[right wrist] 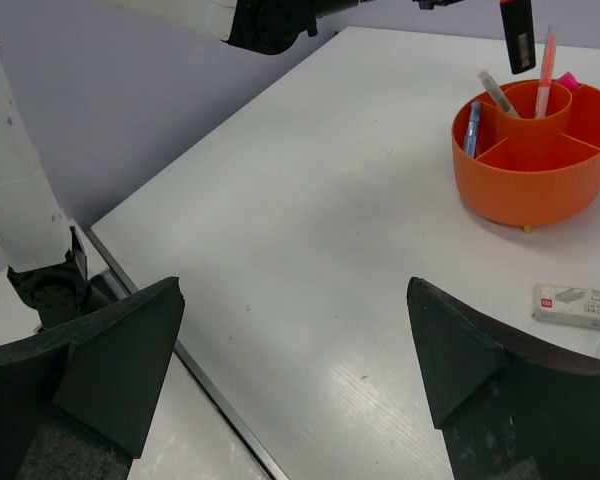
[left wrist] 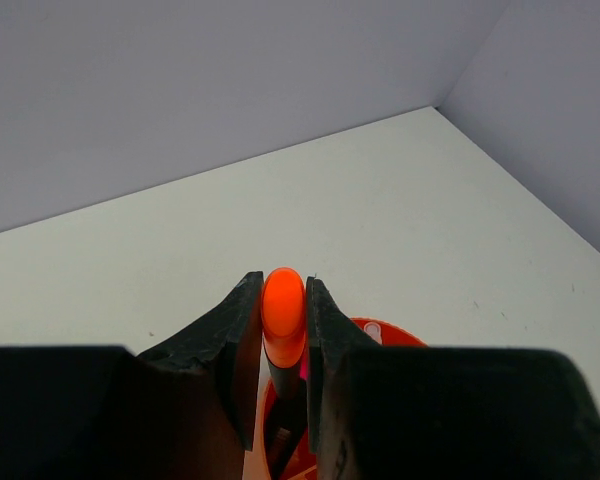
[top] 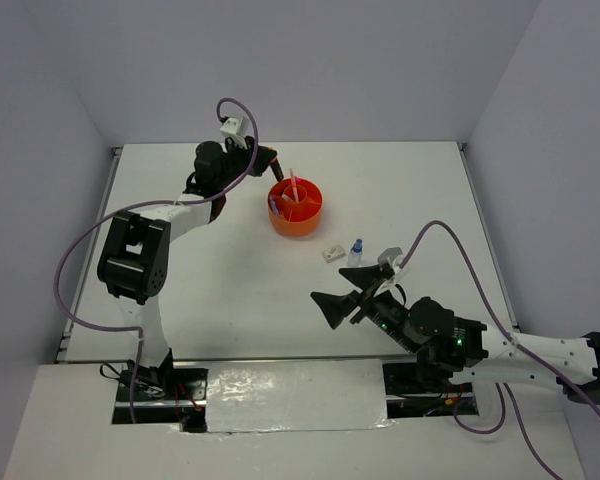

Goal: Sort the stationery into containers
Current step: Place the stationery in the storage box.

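The round orange tub stands mid-table with a pink pen and a grey pen upright in its central cup, a blue item in a side compartment, and a pink end showing at its far side. My left gripper hangs just above the tub's left rim, shut on a black highlighter with an orange end; its black body points down. A white eraser and a tiny blue-capped bottle lie between the tub and my right gripper, which stands open and holds nothing.
Grey walls close in the table on three sides. A dark strip marks the table's near edge under my right gripper. The eraser lies on the white surface just beyond my right fingers.
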### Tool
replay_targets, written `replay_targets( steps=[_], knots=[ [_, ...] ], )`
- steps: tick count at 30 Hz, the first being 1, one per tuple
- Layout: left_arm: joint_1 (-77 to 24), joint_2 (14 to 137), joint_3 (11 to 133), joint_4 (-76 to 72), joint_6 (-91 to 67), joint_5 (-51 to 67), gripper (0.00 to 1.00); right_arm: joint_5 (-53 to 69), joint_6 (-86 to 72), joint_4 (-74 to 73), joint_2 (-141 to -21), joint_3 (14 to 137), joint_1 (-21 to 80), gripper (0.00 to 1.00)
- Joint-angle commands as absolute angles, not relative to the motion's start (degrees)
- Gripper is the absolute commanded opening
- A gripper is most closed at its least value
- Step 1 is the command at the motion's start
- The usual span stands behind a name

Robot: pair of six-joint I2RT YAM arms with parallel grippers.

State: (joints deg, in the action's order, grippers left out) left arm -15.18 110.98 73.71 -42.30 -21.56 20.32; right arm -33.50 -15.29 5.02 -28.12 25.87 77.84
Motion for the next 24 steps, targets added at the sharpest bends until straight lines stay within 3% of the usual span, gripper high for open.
replay_targets(
  steps=[1,10,15,16,19,24],
  knots=[
    [-14.94,110.74,72.69,-50.62,-23.46,23.9,0.03,-33.57,-14.06,7.64,-29.09,26.63,77.87,1.0],
    [-14.94,112.59,71.11,-53.17,-25.49,23.38,0.1,-33.93,-14.15,6.94,-29.36,26.89,77.87,1.0],
    [-14.94,112.41,70.32,-53.79,-26.28,23.82,0.29,-34.8,-13.54,5.89,-28.13,27.25,77.87,1.0],
    [-14.94,112.24,69.96,-54.22,-26.63,24.08,0.37,-34.98,-13.45,5.63,-28.13,27.25,77.87,1.0],
    [-14.94,111.8,68.91,-55.11,-26.98,24.0,0.49,-35.59,-13.18,5.27,-27.95,27.51,77.87,1.0],
    [-14.94,111.18,68.56,-54.76,-27.51,24.35,0.63,-36.65,-13.01,5.18,-27.51,27.25,77.87,1.0]
  ],
)
